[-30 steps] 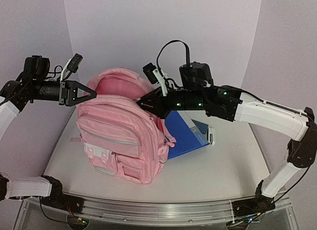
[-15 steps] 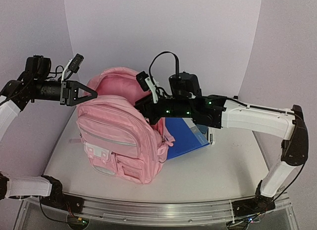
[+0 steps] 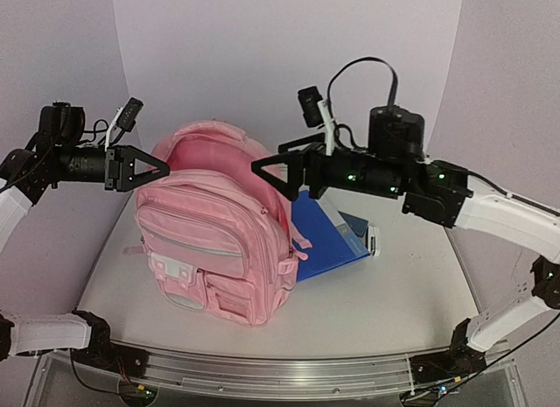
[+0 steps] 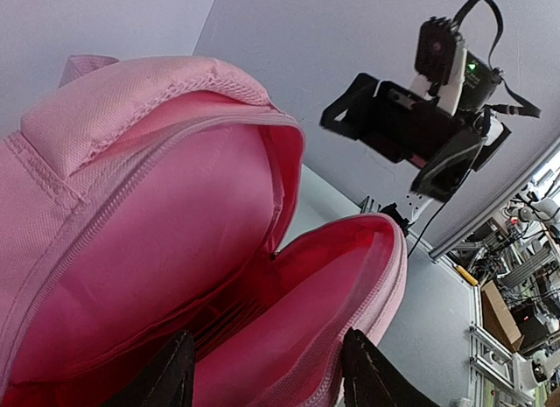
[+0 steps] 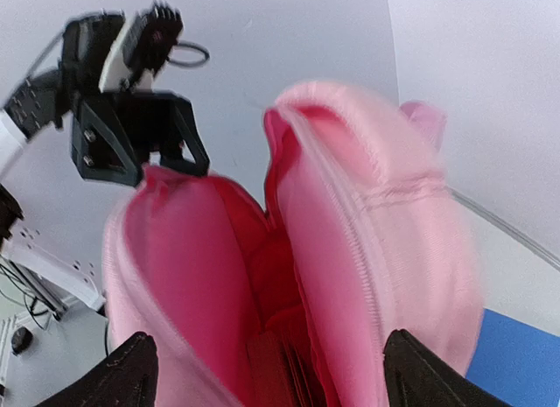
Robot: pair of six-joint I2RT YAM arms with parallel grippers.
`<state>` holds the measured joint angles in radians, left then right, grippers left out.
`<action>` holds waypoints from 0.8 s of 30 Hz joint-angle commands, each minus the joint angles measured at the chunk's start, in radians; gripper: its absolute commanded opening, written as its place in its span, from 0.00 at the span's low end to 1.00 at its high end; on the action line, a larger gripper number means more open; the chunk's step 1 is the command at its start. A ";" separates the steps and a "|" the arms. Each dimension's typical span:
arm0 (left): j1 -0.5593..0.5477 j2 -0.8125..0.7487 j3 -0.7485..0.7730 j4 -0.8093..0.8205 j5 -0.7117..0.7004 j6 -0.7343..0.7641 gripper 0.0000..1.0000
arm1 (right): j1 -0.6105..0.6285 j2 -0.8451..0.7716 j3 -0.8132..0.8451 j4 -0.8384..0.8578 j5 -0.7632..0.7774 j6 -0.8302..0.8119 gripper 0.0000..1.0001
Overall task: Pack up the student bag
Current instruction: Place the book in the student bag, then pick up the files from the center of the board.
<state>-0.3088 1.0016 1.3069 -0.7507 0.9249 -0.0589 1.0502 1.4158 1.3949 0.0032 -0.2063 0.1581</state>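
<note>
right hand (image 3: 267, 157) spread wide and empty above the student bag (image 3: 210, 241) standing unzipped on the desk (image 3: 394, 293), left hand (image 3: 164, 169) straddling its front rim (clamped or not, i cannot tell): best fetch the blue folder (image 3: 328, 236) beside it, feeding it in upright

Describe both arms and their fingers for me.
The left arm and right arm have white links with black joints. Each black wrist carries a small camera on a white bracket and ends in black, tapered fingers. A black cable loops above the right wrist, where green lights glow.
</note>
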 commanded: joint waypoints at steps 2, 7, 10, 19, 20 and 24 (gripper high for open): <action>-0.001 -0.022 -0.020 0.001 -0.052 -0.017 0.56 | 0.004 -0.187 -0.031 -0.027 0.281 0.067 0.98; -0.001 -0.036 -0.030 0.012 -0.061 -0.024 0.57 | -0.095 -0.162 -0.003 -0.218 0.491 0.173 0.98; -0.001 -0.035 -0.029 0.011 -0.058 -0.026 0.57 | -0.266 -0.143 -0.063 -0.244 0.346 0.254 0.98; -0.001 -0.046 -0.042 0.015 -0.055 -0.034 0.57 | -0.516 0.004 -0.279 -0.236 0.056 0.314 0.86; -0.001 -0.049 -0.043 0.014 -0.057 -0.033 0.57 | -0.539 0.019 -0.304 -0.228 0.033 0.313 0.84; -0.002 -0.057 -0.059 0.025 -0.060 -0.037 0.57 | -0.624 0.081 -0.401 -0.178 -0.049 0.308 0.77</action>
<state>-0.3088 0.9645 1.2721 -0.7317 0.8850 -0.0827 0.4938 1.4581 1.0587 -0.2285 -0.1254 0.4543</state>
